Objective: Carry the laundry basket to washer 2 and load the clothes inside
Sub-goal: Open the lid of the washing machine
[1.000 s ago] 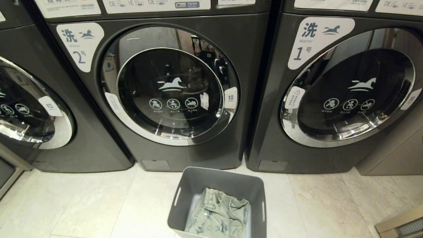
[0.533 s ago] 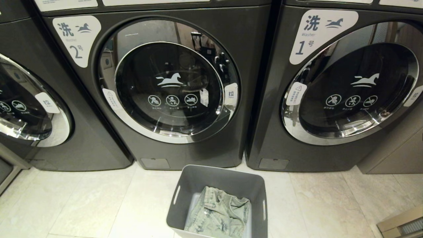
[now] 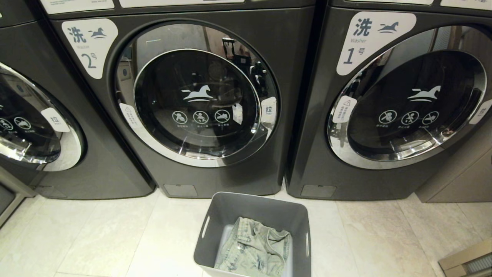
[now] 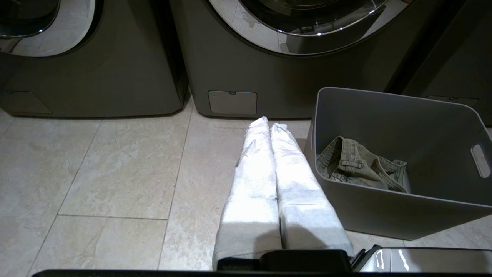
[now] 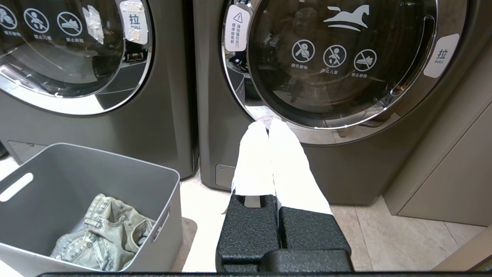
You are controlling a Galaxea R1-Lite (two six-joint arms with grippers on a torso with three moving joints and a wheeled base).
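Laundry basket (image 3: 253, 227) with the clothes (image 3: 253, 250) sits at lower centre before shut washer 2 (image 3: 196, 104); left gripper (image 4: 269, 125) and right gripper (image 5: 265, 129) pinched empty, door-opening likely next.

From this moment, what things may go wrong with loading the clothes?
1. The door of washer 2 is shut, so loading cannot start before it is opened.
2. Washer 1 looks alike; the laundry basket stands between both, so the clothes might go into the wrong machine.
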